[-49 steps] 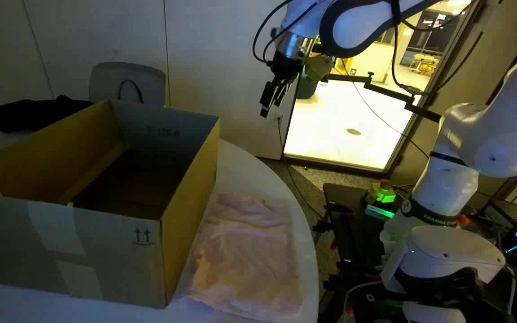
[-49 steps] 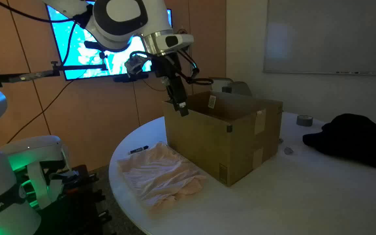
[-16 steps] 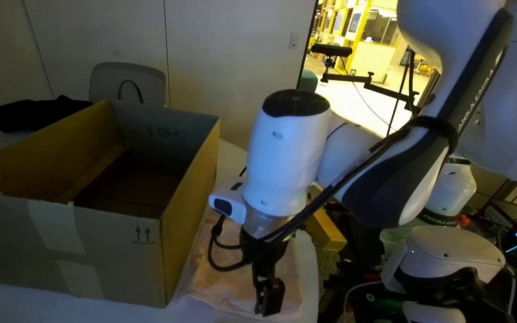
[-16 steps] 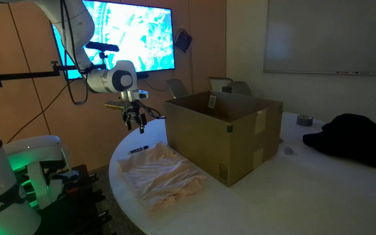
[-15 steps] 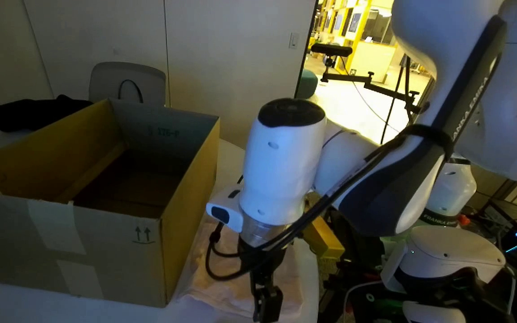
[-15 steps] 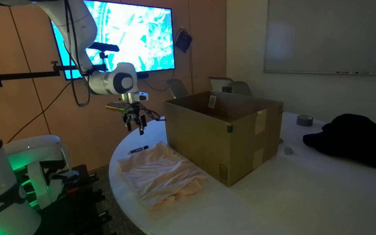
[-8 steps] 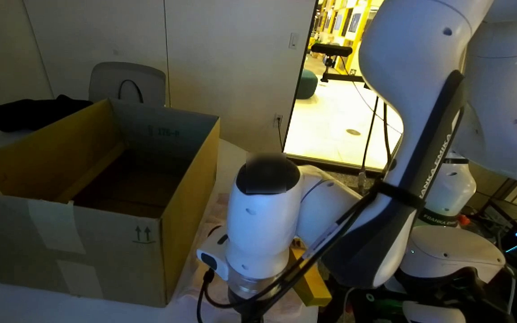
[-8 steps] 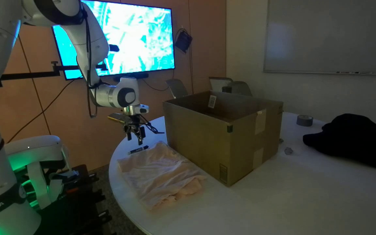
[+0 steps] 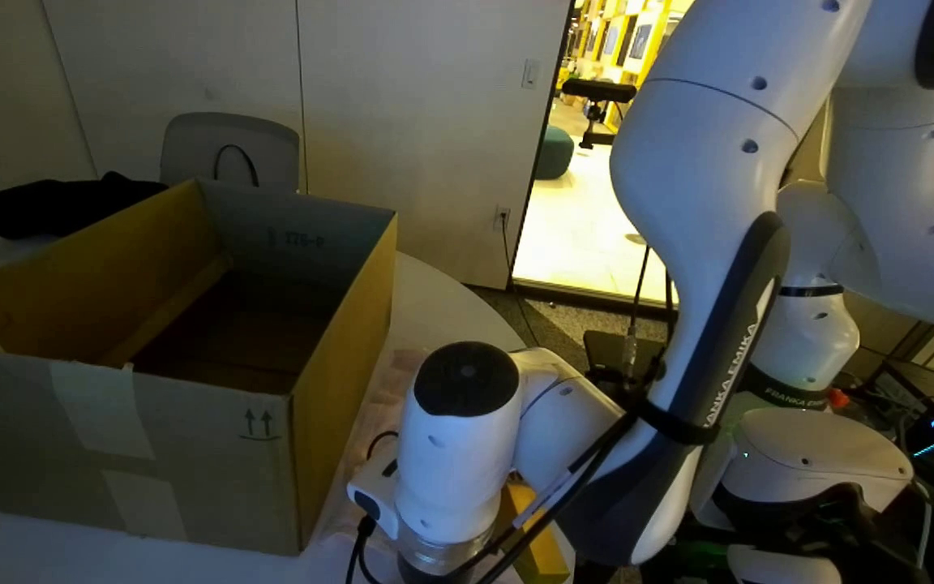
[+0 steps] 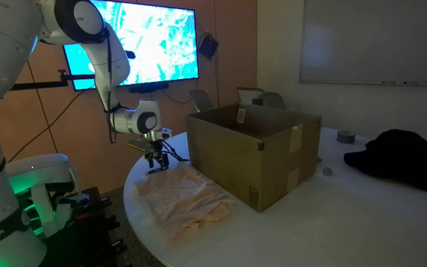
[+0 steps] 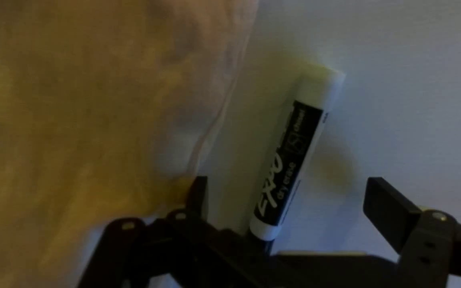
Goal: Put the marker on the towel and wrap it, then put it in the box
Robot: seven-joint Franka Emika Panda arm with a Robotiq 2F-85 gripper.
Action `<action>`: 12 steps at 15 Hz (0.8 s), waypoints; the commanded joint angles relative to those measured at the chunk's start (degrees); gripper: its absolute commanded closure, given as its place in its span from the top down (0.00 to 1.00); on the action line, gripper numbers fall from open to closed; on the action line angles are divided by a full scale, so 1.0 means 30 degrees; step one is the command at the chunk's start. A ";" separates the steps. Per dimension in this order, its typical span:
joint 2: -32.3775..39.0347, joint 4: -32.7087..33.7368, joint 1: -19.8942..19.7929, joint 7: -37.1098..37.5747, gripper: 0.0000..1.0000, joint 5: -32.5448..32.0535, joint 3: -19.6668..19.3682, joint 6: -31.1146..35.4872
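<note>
The end effector (image 11: 286, 196) is spread, and in the wrist view its jaws stand either side of the marker (image 11: 291, 160), which lies on the surface (image 11: 394, 100) just beside the towel (image 11: 74, 120), a narrow gap between them. The marker's long axis slants up and rightward there, roughly across the closing line, which should suit a straight squeeze. Whether the jaws are low enough I cannot tell; the one by the towel's edge might catch cloth.
</note>
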 commanded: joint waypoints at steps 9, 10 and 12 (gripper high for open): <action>0.0527 0.0941 0.0495 -0.0352 0.53 0.0163 -0.0569 -0.0449; 0.0433 0.0929 0.0471 -0.0476 0.46 0.0077 -0.0548 -0.0568; 0.0086 0.0841 0.0526 -0.0598 0.30 -0.0090 -0.0572 -0.1162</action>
